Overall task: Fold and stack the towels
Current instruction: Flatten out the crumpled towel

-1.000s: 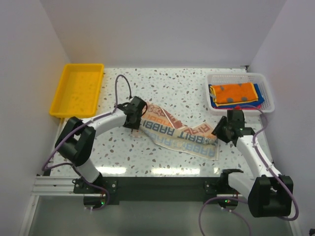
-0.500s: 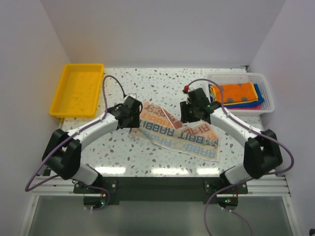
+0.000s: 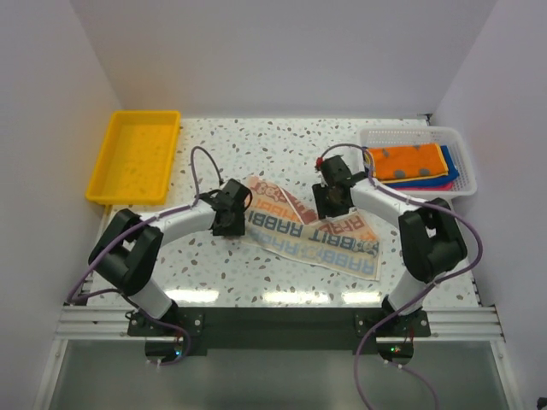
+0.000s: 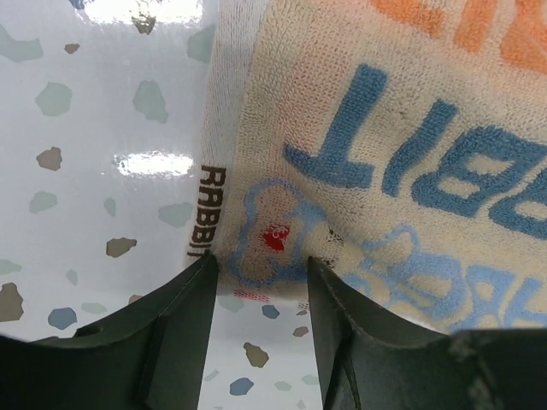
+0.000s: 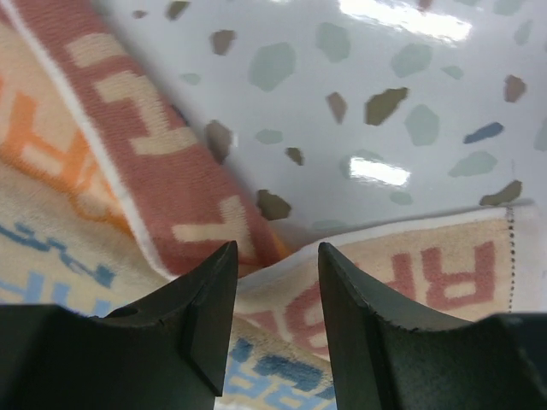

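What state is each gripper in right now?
Left gripper: open, tips at the printed towel edge, nothing held.
Right gripper: open, over a fold of that towel, nothing held.

Robot lab cell. Bare white walls (image 3: 282,60) box in the left gripper (image 3: 234,224) and right gripper (image 3: 327,207) from behind and on both sides. Speckled table (image 3: 282,145) lies under both, with a printed towel on it. A metal rail (image 3: 85,320) on the near side of the grippers carries the bolted arm bases (image 3: 162,329). Purple cables (image 3: 192,166) hang in open loops off the arms. Yellow tray (image 3: 137,158) sits well left of the left gripper, white basket (image 3: 402,132) near the right gripper's right.
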